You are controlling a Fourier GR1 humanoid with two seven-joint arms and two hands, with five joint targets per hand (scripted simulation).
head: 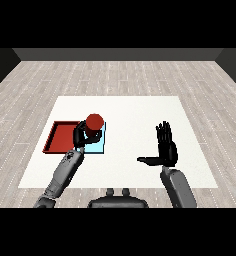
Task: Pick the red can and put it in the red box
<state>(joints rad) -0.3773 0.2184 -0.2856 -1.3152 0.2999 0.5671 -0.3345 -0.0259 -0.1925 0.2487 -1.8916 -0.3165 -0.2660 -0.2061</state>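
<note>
The left hand point(80, 136) curled round the red can point(94, 123), holding it upright above the blue tray point(98, 146), just right of the red tray point(57, 137). The right hand point(166, 148) stood open, well apart.

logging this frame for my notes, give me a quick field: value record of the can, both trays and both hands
can: red cylindrical can, upright, held above the trays
holder: left hand, black fingers curled round the can
can position: over the light blue tray's middle to right part, away from the border with the red tray
red tray: flat red rectangular tray, at table's left, nothing seen in it
blue tray: flat light blue rectangular tray, right beside the red one
right hand: right hand, open, fingers straight, thumb out, holding nothing
surface: white table
</note>
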